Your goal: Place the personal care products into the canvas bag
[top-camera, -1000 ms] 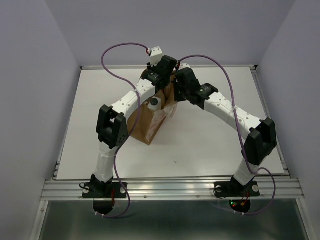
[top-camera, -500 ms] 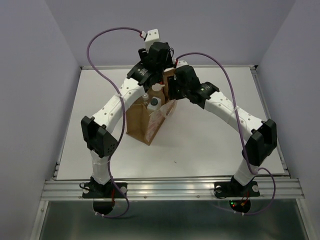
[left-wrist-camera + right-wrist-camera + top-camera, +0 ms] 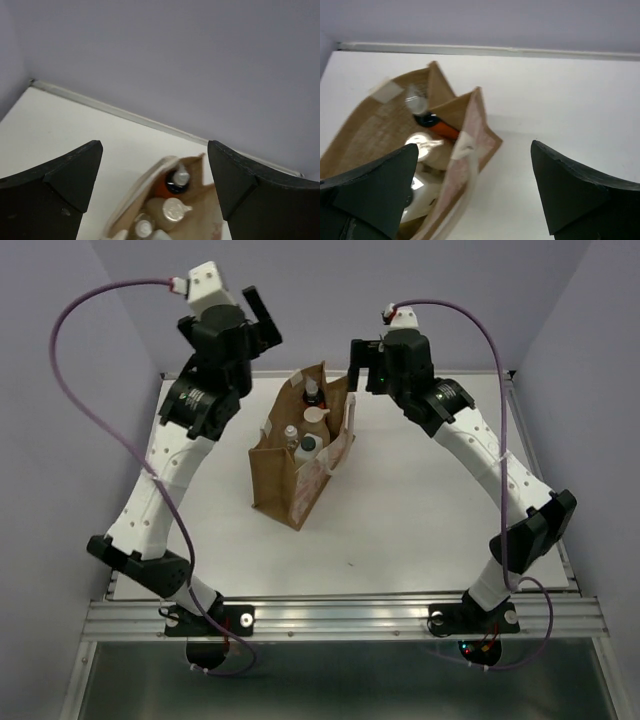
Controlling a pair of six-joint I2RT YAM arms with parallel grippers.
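Jaws on both my arms stand wide apart and grip nothing. My left jaws hang high over the far left corner of the desk (image 3: 420,510), and my right jaws hang over its far edge, just right of the bag. Each pair is two blunt, matte black wedges.

My desk is a flat, smooth white sheet with a ribbed metal rail (image 3: 340,618) along its near edge. Toward the far edge, a little left of the middle, the canvas bag (image 3: 275,475) stands upright. It is tall and boxy, of stiff brown papery stuff with creased folds. Its right side is white with a pinkish-red pattern, and its mouth gapes.

Inside it the personal care products stand close together:
- a rounded beige-peach bottle (image 3: 170,209) with a white cap
- an amber bottle (image 3: 445,131)
- a black-capped bottle (image 3: 175,184), glossy
- a small white-topped bottle (image 3: 291,432)
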